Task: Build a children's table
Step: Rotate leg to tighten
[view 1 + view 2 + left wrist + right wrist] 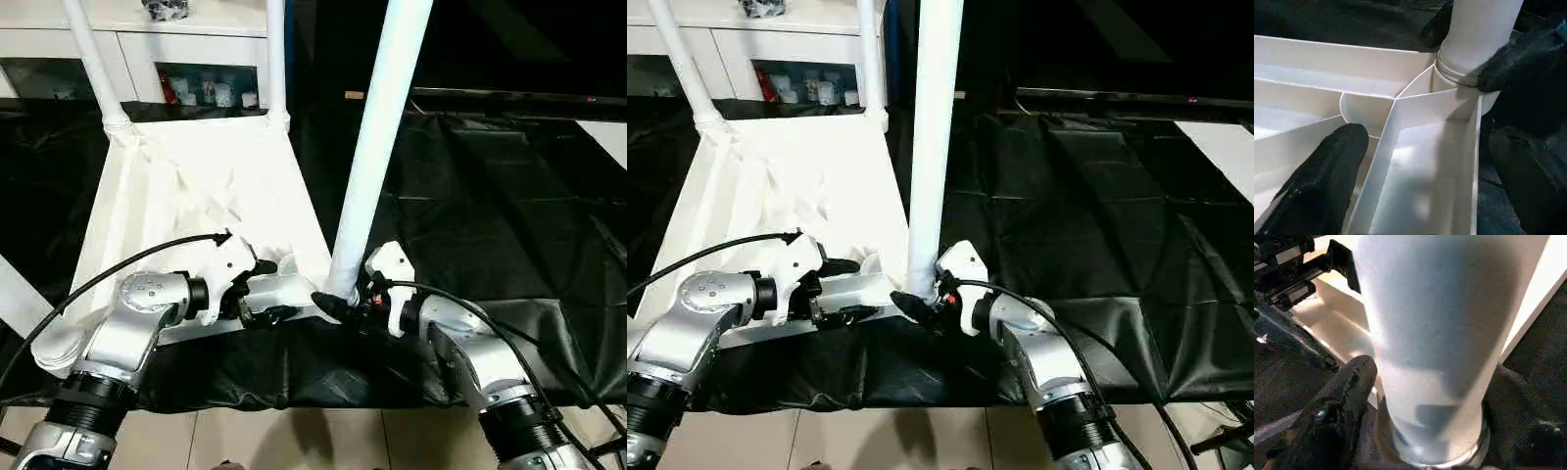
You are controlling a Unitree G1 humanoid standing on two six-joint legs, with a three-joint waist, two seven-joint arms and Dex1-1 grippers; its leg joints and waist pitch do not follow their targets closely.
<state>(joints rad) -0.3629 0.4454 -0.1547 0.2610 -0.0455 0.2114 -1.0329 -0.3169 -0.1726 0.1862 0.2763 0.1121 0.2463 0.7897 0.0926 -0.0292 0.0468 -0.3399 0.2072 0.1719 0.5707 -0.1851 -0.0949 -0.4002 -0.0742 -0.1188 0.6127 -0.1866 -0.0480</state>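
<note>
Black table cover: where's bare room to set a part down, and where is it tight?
Free: the black table cover on the robot's right of the upturned white plastic tabletop, out to the far edge. Crowded: the near corner, where the right pincer clamps the white tube leg and the left pincer sits alongside.

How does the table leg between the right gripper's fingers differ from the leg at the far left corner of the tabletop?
The near leg stands at the tabletop's near right corner, with the right gripper closed around its base. The far left leg stands at the corner by the white cabinet, and no gripper touches it. In the head views the near leg looks thicker, being closer to the camera. Both are white tubes standing upward in corner sockets.
</note>
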